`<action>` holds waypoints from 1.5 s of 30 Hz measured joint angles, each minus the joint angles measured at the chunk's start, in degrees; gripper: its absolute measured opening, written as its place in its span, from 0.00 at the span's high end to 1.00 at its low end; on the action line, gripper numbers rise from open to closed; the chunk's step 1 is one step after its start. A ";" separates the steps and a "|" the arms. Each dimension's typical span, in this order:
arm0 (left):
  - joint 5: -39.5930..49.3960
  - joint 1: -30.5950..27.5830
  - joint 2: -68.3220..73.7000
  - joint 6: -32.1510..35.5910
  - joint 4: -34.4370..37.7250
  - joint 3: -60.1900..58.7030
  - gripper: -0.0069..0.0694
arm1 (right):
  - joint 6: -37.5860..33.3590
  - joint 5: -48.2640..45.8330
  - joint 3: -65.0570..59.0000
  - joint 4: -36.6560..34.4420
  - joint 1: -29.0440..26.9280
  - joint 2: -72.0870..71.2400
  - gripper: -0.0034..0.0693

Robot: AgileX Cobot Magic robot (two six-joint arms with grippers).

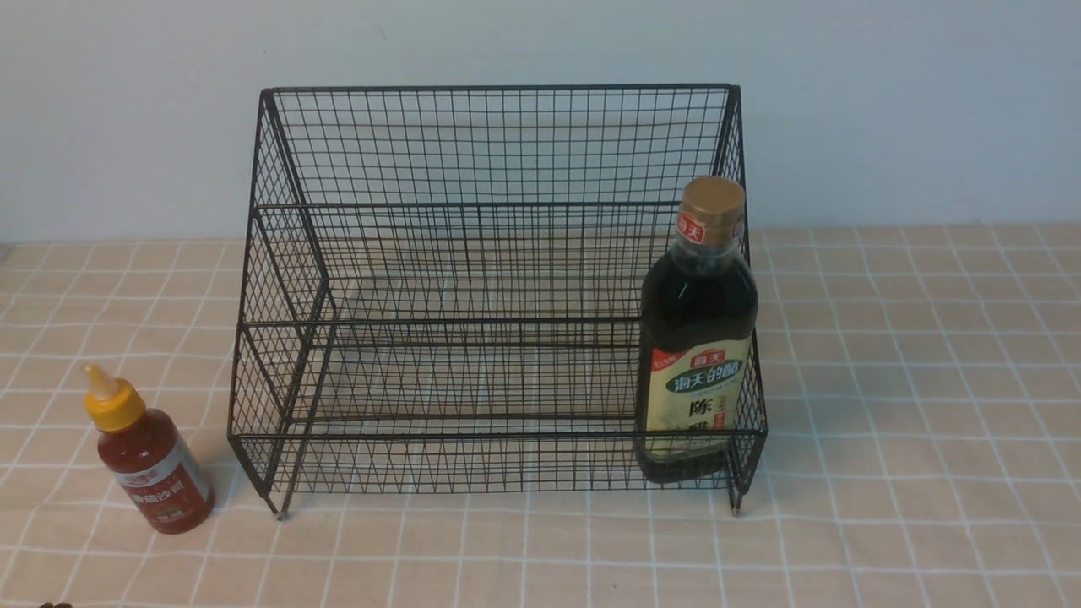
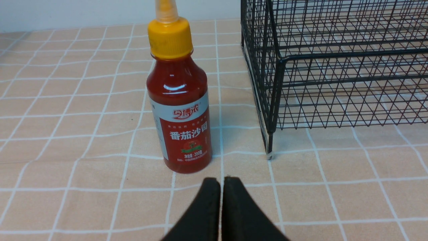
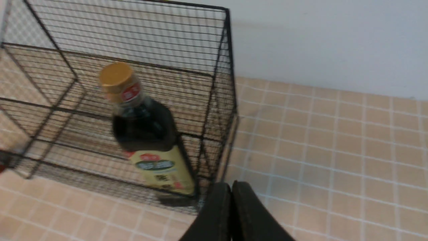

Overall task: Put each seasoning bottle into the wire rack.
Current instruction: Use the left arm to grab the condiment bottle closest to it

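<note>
Facing the closed, empty left gripper [image 2: 221, 184] stands a small red squeeze bottle [image 2: 180, 110]. The right gripper [image 3: 231, 189], also closed, faces a tall dark bottle [image 3: 147, 130] inside the black wire rack [image 3: 230, 60].

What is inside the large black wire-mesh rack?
Only the tall dark-liquid bottle with gold cap stands in the rack, upright at the right end of its lowest tier. The front mesh partly covers the lower label.
</note>
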State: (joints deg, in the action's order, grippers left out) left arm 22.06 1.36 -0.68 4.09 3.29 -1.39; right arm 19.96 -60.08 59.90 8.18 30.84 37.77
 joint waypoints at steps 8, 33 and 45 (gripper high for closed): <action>0.00 0.00 0.00 0.00 0.00 0.00 0.92 | 0.14 8.90 -12.25 -12.97 0.00 -14.04 0.97; 0.00 0.00 0.00 0.00 0.00 0.00 0.92 | -29.00 35.19 -40.21 -16.59 -26.66 -25.71 0.97; 0.00 0.00 0.00 0.00 0.00 0.00 0.92 | -29.58 37.94 -60.97 -17.53 -31.48 -38.29 0.97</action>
State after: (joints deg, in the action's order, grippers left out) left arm 22.06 1.36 -0.68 4.09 3.29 -1.39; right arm -9.62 -22.15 -1.07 -9.36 -0.64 -0.52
